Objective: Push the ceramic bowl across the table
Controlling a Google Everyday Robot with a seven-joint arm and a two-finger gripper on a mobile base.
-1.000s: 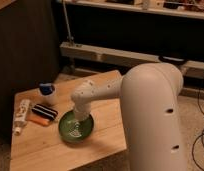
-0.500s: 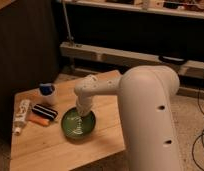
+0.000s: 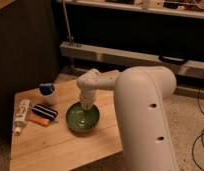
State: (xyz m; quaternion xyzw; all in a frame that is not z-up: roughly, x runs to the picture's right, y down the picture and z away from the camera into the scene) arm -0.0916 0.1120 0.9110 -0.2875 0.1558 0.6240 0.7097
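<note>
Can't tell if the jaws are spread or closed, the wrist hides them. The gripper [image 3: 86, 107] is down inside the bowl [image 3: 77, 121], near its far rim, mid-tabletop [image 3: 60, 146]. I'd hold it low against the inner wall and push slow and straight, so the bowl slides instead of tipping or spinning.

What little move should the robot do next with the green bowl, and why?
Probably a slow, short slide of the ceramic bowl toward the far edge of the table. The gripper is down inside the bowl by its far rim. Bare planks lie beyond, while the blue-topped cup and other small things sit toward the picture's left, so that way looks free.
</note>
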